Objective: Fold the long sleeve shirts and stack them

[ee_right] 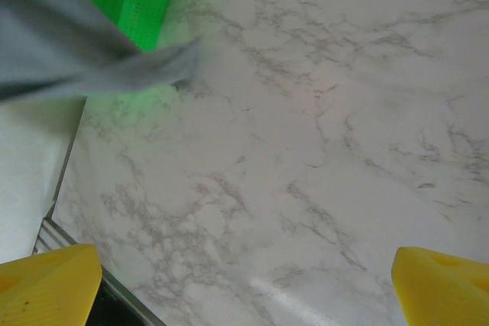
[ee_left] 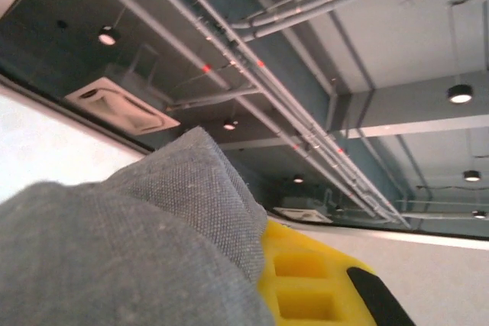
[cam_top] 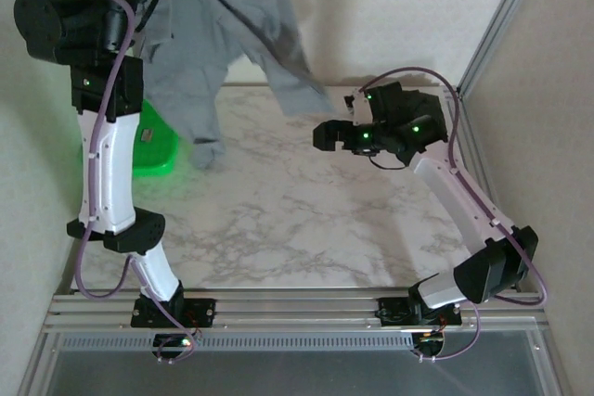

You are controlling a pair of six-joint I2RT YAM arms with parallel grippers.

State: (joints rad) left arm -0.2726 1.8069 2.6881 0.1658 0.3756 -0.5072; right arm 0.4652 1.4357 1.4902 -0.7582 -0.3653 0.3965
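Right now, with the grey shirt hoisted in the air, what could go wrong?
1. The left jaws are shut on a bunched fold of the grey shirt; its hanging weight might pull it free.
2. One sleeve dangles beside the green tray and could snag or land there.
3. The right jaws stand open, apart from the cloth, so a grab may miss.

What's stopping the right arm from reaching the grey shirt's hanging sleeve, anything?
Probably nothing, so likely yes. The right gripper is open above the table, pointing toward the grey shirt, whose sleeve hangs close by with nothing between them.
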